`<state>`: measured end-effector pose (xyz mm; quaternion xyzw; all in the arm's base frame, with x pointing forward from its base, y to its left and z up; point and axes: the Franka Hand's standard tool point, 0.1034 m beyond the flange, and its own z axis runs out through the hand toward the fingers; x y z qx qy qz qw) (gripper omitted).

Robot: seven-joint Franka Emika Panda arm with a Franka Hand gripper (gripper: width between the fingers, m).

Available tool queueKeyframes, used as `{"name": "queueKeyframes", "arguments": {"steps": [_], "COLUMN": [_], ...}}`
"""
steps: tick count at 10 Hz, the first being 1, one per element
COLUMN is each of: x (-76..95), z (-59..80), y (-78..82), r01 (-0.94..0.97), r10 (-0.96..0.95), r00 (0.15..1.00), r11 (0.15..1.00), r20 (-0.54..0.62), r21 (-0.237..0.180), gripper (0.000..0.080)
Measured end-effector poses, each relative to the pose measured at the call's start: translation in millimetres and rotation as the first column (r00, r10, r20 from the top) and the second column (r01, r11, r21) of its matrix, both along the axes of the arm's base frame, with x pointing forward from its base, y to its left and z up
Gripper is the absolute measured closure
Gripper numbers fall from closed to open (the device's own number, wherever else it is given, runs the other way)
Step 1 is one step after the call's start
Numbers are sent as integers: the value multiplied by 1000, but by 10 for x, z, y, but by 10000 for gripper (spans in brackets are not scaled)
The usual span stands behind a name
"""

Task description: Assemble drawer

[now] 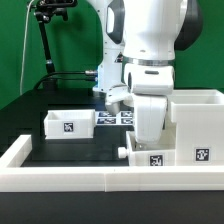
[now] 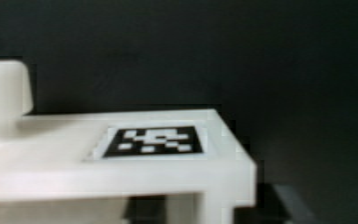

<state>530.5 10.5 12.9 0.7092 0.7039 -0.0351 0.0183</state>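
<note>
The drawer's tall white housing (image 1: pixel 197 125) stands at the exterior view's right. One small knobbed tray (image 1: pixel 150 158) sits against the housing's left side, with a tag on its front. My gripper (image 1: pixel 148 140) hangs straight down over this tray. In the wrist view the tray (image 2: pixel 87 170) shows a tag (image 2: pixel 158 140) on its outer side and a round knob (image 2: pixel 2 90). My gripper (image 2: pixel 202 212) straddles the tray's wall, its dark fingertips (image 2: pixel 146 212) apart, with a gap beside the wall. A second tray (image 1: pixel 68 122) lies at the left, apart from the arm.
A low white border wall (image 1: pixel 90 180) runs along the front and up the left side. The marker board (image 1: pixel 115 117) lies flat behind the trays. A black camera stand (image 1: pixel 45 45) rises at the back left, in front of a green backdrop.
</note>
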Motion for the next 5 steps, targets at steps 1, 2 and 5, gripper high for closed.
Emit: {"name": "queueKeyframes", "arguments": {"steps": [1, 2, 5], "x": [0, 1, 15], "z": [0, 14, 238], "y": [-1, -3, -23], "r01": [0, 1, 1], "r10": [0, -1, -1], "r00": [1000, 1000, 1000], "r11": [1000, 1000, 1000], "r20": [0, 1, 11], "r21": [0, 0, -7], "gripper": [365, 365, 168]}}
